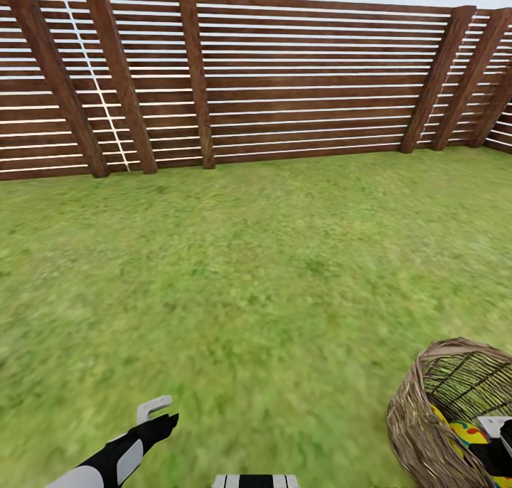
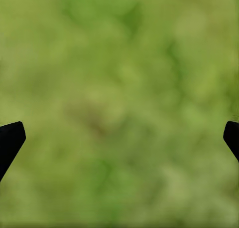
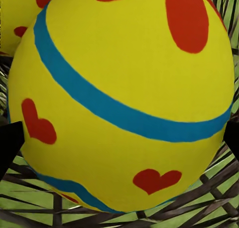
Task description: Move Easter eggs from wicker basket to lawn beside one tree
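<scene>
Basket (image 1: 427, 431): lower right, eggs (image 1: 466, 431) inside.
Right claw (image 3: 119, 148): jaws spread around egg, grip uncertain.
Left claw (image 1: 158, 415): open, empty.
Progress: none placed.

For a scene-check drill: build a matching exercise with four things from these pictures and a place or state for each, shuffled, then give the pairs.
1. left gripper
2. right gripper
3. wicker basket
4. wooden fence

A. upright, opening upward
B. behind the lawn
C. open over bare grass
D. fingers either side of an Easter egg

Pairs: 1-C, 2-D, 3-A, 4-B
</scene>
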You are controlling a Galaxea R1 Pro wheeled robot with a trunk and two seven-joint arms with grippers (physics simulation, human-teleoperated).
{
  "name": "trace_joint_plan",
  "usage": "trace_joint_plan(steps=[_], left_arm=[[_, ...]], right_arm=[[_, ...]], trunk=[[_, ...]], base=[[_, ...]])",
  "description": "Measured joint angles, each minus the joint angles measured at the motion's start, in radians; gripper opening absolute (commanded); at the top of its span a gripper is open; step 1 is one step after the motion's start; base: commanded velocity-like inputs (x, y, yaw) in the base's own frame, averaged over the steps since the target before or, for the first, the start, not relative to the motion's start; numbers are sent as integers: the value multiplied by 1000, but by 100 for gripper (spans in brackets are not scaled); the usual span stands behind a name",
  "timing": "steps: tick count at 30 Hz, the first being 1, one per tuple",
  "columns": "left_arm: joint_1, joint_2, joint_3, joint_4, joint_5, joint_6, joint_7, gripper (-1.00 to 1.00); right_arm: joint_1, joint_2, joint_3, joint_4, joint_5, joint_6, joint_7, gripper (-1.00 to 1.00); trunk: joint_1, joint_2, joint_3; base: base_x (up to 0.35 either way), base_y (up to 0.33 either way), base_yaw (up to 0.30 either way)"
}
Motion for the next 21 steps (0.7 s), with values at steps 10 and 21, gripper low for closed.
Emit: trace_joint_plan(steps=[10,21], left_arm=[[0,0,0,0,0,-1,0,100],[0,0,0,0,0,-1,0,100]], right_arm=[[0,2,1,-12,-6,0,1,-100],[0,4,3,-12,-2,-2,1,-100]], trunk=[[0,0,0],[0,0,0]], base=[[0,0,0],[0,0,0]])
